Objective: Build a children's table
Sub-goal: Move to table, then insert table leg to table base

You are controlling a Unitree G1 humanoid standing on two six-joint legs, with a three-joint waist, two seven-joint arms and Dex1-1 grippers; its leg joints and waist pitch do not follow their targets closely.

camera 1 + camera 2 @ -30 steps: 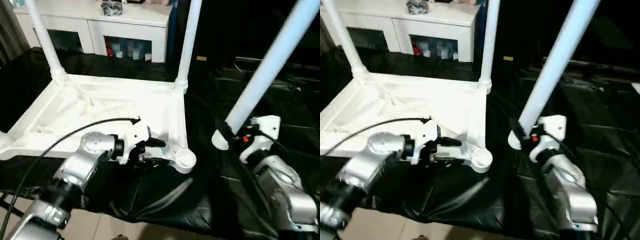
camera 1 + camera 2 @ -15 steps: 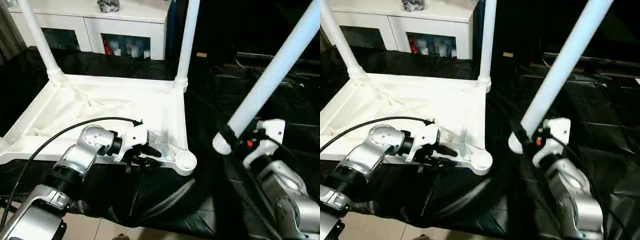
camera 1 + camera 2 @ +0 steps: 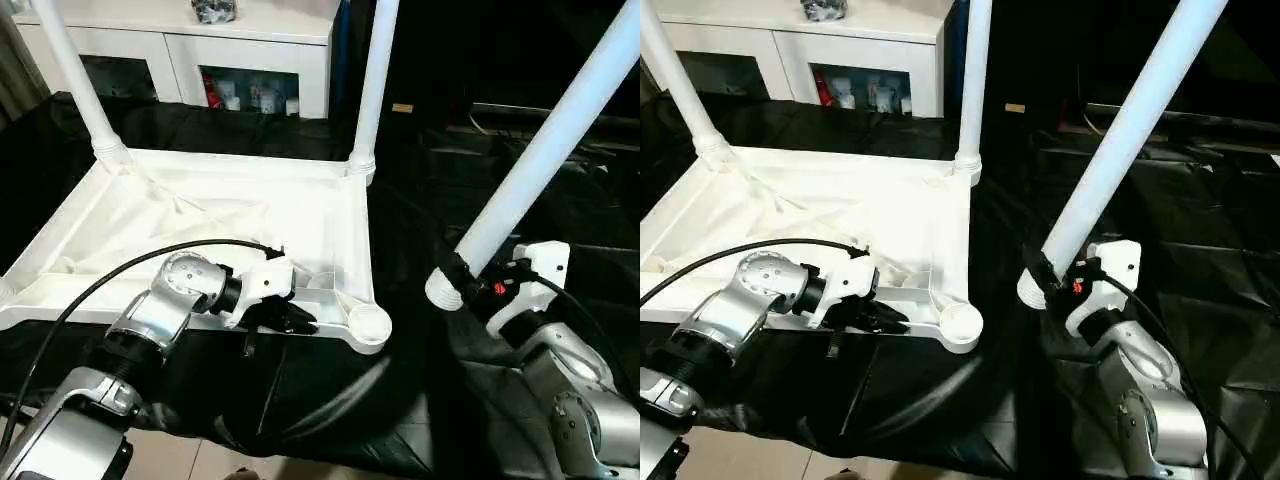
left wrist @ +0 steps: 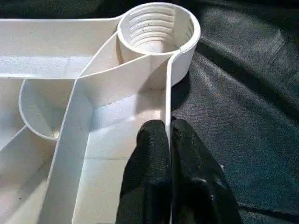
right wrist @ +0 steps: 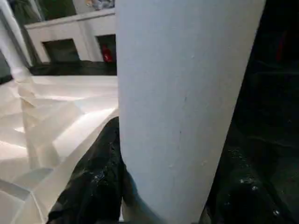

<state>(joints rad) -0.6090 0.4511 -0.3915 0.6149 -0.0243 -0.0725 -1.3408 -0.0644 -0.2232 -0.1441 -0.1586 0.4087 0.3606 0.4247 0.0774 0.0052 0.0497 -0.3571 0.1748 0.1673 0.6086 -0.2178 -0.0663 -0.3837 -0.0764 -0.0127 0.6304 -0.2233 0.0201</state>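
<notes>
The white table top (image 3: 200, 215) lies underside up on black cloth. Two white legs (image 3: 373, 80) stand upright in its far corner sockets. The near right corner socket (image 4: 156, 28) is empty, its threaded inside showing. My left gripper (image 4: 168, 133) is shut on the thin near rim wall (image 4: 167, 88) just short of that socket, one finger on each side. To the right of the top, my right gripper (image 3: 462, 285) is shut on the lower end of a third leg (image 3: 545, 140), which tilts up and to the right. Its black fingers (image 5: 93, 177) wrap the tube (image 5: 182, 93).
A white glass-door cabinet (image 3: 250, 50) stands behind the table top. Black cloth (image 3: 500, 400) covers the work surface, and its crumpled front edge hangs over light floor (image 3: 180, 450). A black cable (image 3: 150, 260) arcs over my left forearm.
My left gripper has closed onto the near rim wall beside the empty corner socket. The right gripper keeps the tilted leg in about the same place.
</notes>
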